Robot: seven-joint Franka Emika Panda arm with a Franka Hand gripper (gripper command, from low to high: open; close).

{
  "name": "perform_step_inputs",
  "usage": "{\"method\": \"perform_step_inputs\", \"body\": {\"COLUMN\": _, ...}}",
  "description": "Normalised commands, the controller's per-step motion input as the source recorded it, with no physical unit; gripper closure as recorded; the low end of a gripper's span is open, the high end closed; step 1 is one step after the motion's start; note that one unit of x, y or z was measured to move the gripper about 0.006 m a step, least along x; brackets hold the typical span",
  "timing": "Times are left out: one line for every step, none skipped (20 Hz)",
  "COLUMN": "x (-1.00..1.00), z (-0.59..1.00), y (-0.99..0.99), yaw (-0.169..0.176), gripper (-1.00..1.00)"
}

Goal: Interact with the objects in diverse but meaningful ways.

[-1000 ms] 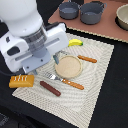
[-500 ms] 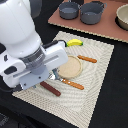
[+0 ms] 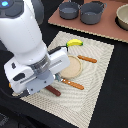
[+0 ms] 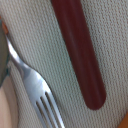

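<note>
Arm low over woven beige placemat point(image 3: 100, 75), apparently lined up to take the sausage | reddish-brown toy sausage point(image 4: 80, 55) lay flat at exterior view's lower centre, beside silver fork tines point(image 4: 37, 92) | fingers apart | yellow green-tipped banana point(image 3: 74, 43) upper centre, untouched

One robot arm point(image 3: 30, 45) reaches over the bench, hiding part of it. From where I stand I count one yellow green-tipped banana point(image 3: 74, 43) and one reddish-brown sausage point(image 3: 54, 91), seen close in the wrist view. There is one round tan plate point(image 3: 72, 66) on one pale woven mat point(image 3: 100, 75). Two orange-handled utensils lie by the plate: one point(image 3: 87, 59) beyond it and one point(image 3: 73, 83) nearer me. Two grey pots point(image 3: 69, 9) sit at the back, and one beige bowl point(image 3: 122, 16) at the edge.
</note>
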Motion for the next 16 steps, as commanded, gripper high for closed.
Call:
{"method": "perform_step_inputs", "body": {"x": 0.29, "z": -0.04, "y": -0.23, "yaw": 0.056, "gripper": -1.0}}
{"method": "perform_step_inputs", "body": {"x": 0.29, "z": -0.03, "y": -0.16, "yaw": 0.041, "gripper": -1.0}}
{"method": "perform_step_inputs", "body": {"x": 0.28, "z": -0.02, "y": -0.11, "yaw": 0.043, "gripper": -1.0}}
{"method": "perform_step_inputs", "body": {"x": 0.24, "z": -0.01, "y": -0.09, "yaw": 0.044, "gripper": -1.0}}
{"method": "perform_step_inputs", "body": {"x": 0.23, "z": 0.0, "y": -0.09, "yaw": 0.047, "gripper": -1.0}}
{"method": "perform_step_inputs", "body": {"x": 0.25, "z": 0.0, "y": -0.12, "yaw": 0.049, "gripper": -1.0}}
{"method": "perform_step_inputs", "body": {"x": 0.29, "z": 0.0, "y": -0.1, "yaw": 0.045, "gripper": 1.0}}
{"method": "perform_step_inputs", "body": {"x": 0.35, "z": 0.0, "y": -0.11, "yaw": 0.047, "gripper": 1.0}}
{"method": "perform_step_inputs", "body": {"x": 0.35, "z": 0.02, "y": -0.11, "yaw": 0.047, "gripper": 1.0}}
{"method": "perform_step_inputs", "body": {"x": 0.43, "z": 0.05, "y": -0.1, "yaw": 0.038, "gripper": 1.0}}
{"method": "perform_step_inputs", "body": {"x": 0.44, "z": 0.09, "y": -0.09, "yaw": 0.029, "gripper": 1.0}}
{"method": "perform_step_inputs", "body": {"x": 0.49, "z": 0.09, "y": -0.11, "yaw": 0.033, "gripper": 1.0}}
{"method": "perform_step_inputs", "body": {"x": 0.52, "z": 0.09, "y": -0.09, "yaw": 0.03, "gripper": 1.0}}
{"method": "perform_step_inputs", "body": {"x": 0.53, "z": 0.08, "y": -0.11, "yaw": 0.027, "gripper": 1.0}}
{"method": "perform_step_inputs", "body": {"x": 0.52, "z": 0.08, "y": -0.13, "yaw": 0.027, "gripper": 1.0}}
{"method": "perform_step_inputs", "body": {"x": 0.51, "z": 0.07, "y": -0.13, "yaw": 0.026, "gripper": 1.0}}
